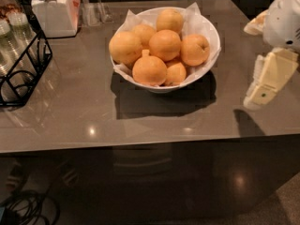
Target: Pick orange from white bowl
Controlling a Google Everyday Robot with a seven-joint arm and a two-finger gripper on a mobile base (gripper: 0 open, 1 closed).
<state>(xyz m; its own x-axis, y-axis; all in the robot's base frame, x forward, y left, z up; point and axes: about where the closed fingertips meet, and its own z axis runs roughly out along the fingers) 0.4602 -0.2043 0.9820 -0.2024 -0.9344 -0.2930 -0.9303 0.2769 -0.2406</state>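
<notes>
Locating target: orange (194, 49) sits on the right side of the pile in the white bowl (216, 50), top exposed, small dark dimple on its upper right; looks a shade deeper than the rest, but that call is a judgement.
Bowl: middle-far part of the bench (140, 121), lined with crinkled paper (193, 14) that pokes up past the rim on the far and left sides.
Neighbours: six other oranges (150, 70) packed against it on its left and near-left; right flank faces only the bowl wall.
Gripper: gripper (257, 95) hangs at the right edge of the view, above the right end of the bench, tip angled down-left; spread wide open; nothing seen in it.
Key relation: target lies left and slightly far of the gripper, well apart, on the nearest side of the pile.
Axis: round fruit, no long axis, any grasp angle likely fine.
Open room: bare bench between gripper and bowl; coming from above looks clearest.
Edges: right bench edge just beside the gripper; near edge well away from the bowl.
Clutter: jar (54, 13) and wire rack (28, 74) far left, out of the path.
Risk: nudging neighbours or snagging paper.
</notes>
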